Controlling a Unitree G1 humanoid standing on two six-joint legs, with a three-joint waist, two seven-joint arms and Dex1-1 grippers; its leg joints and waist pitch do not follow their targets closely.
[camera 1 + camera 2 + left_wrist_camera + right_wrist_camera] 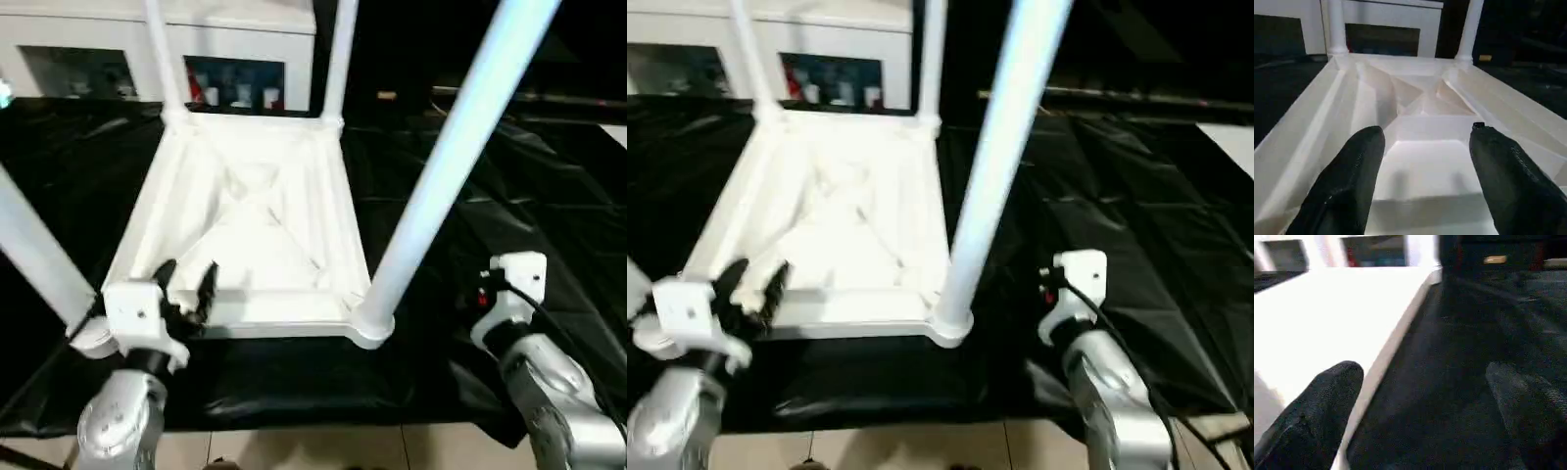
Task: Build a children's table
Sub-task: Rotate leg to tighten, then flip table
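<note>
Operator: Report status, nearest items first.

Technician: The left pincer hangs over the near rim of the tabletop, its two black fingers apart with nothing between them. The right pincer is just beside the tabletop's right edge, over the black sheet; its fingers are spread wide and empty.

Operator: Where is the table?

Technician: The tabletop lies upside down on the sheet-covered desk, ribbed underside up. The near right leg stands in its corner socket. The near left leg rises beside the left wrist; two far legs stand in the rear corners. A white cabinet is behind.

Operator: Step in hand?

Technician: All four legs appear fitted, so this is probably release and inspection. Recommended: keep both pincers apart, clear the legs without brushing them, and check each flared end sits square in its socket. A knocked leg could lean or unseat.
</note>
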